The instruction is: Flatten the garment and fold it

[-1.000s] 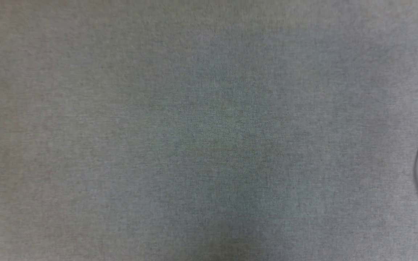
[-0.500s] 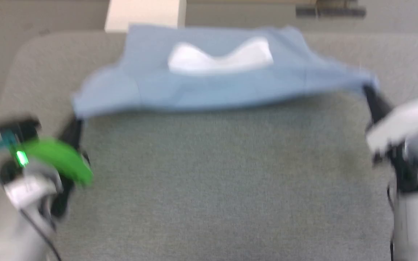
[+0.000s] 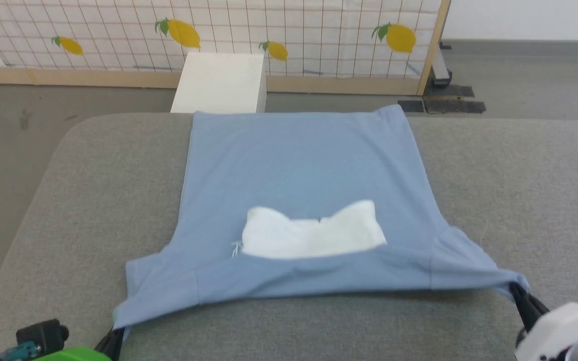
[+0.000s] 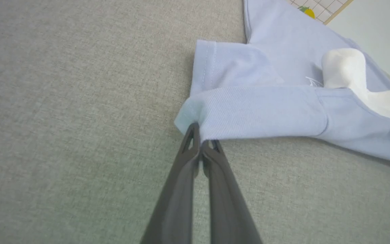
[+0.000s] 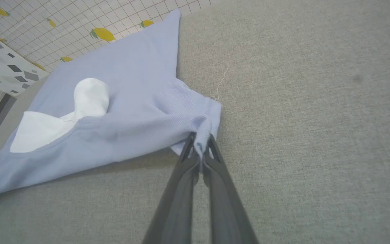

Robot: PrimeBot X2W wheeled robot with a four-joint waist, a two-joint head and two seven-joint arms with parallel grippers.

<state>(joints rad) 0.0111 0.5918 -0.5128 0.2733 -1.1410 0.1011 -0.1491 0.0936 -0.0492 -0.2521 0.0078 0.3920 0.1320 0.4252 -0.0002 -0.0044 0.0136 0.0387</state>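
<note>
- Blue shirt (image 3: 309,165) lies spread down the grey table (image 3: 68,200), its hem at the far edge and its white neck lining (image 3: 314,235) towards the robot.
- Grip check: the left gripper (image 4: 200,135) has its jaws pressed together, pinching the left sleeve tip. The right gripper (image 5: 200,144) does the same on the right sleeve.
- Near edge runs taut between the two and hangs just off the table, with a shadow under it.
- Half a second ago the head view was a blur, with the shirt high in the picture. A second ago it was bare grey cloth and a pale forearm.
- That shift is largely the camera's: the head has swung up, bringing the box (image 3: 219,82) and the lemon screen (image 3: 319,30) into sight.
- My read: flattening is nearly done, the body smooth and the sleeves drawn out. Next looks like laying the near edge down and letting go, before any fold.
</note>
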